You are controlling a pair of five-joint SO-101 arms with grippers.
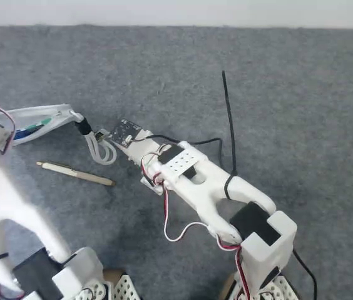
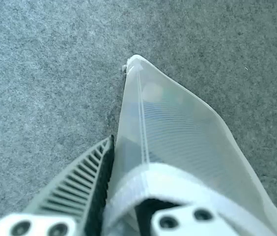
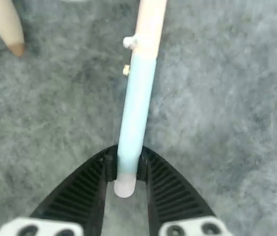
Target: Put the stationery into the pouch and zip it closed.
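Pouch [image 2: 178, 132] holding blue-green items [image 1: 37, 126] is pinched by left hand [image 2: 121, 160]; right hand [image 3: 127, 158] pinches a pen [image 3: 136, 98].

One pouch [image 1: 39, 119], two pens [image 1: 76, 173] [image 3: 136, 98], two arms [image 1: 14, 206] [image 1: 214, 187]

The blue pen [image 3: 136, 113] in the right hand [image 3: 127, 155] runs out of view at its far end; a tan pen [image 3: 5, 24] is cut off too; things inside the pouch [image 2: 178, 132] are too blurry to name.
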